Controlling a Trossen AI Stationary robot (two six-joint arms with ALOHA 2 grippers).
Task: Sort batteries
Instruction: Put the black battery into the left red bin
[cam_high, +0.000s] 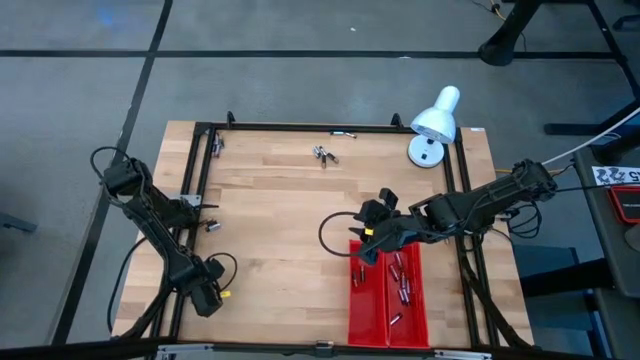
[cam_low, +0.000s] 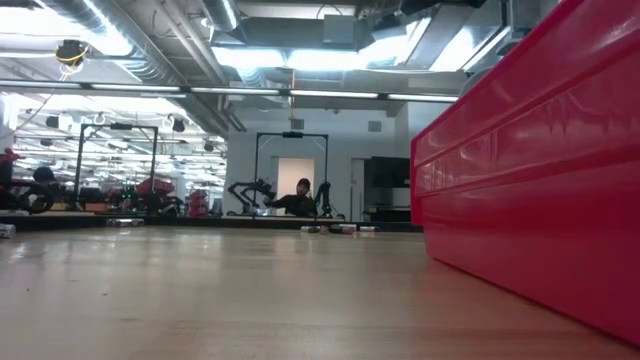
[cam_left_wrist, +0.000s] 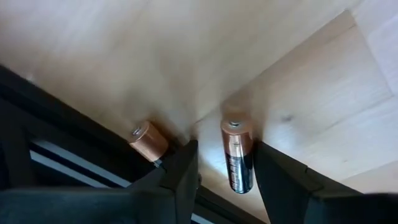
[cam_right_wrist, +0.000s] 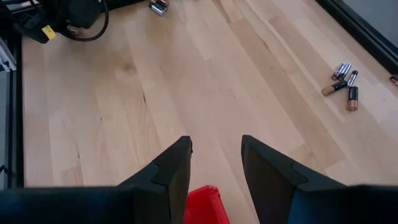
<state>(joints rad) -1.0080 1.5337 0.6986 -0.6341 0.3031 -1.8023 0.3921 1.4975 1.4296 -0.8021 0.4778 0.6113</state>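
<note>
- Left gripper (cam_left_wrist: 225, 180), lower left of the high view at the tabletop (cam_high: 270, 230) edge, straddles one battery (cam_left_wrist: 237, 155), fingers open and not yet clamped; a second battery (cam_left_wrist: 149, 140) lies just outside.
- Right gripper (cam_right_wrist: 216, 163) hovers open and empty over the tray (cam_high: 388, 300) rim, likely post-drop.
- Loose batteries (cam_high: 324, 154) remain at upper centre.

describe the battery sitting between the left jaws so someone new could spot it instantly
Start at the wooden table's front-left corner, where the left gripper reaches down beside the black frame rail. Two copper-topped batteries lie there. The target battery lies in the gap between the open jaws, its black lower body showing, whereas its neighbour sits outside the jaws, against the rail.
</note>
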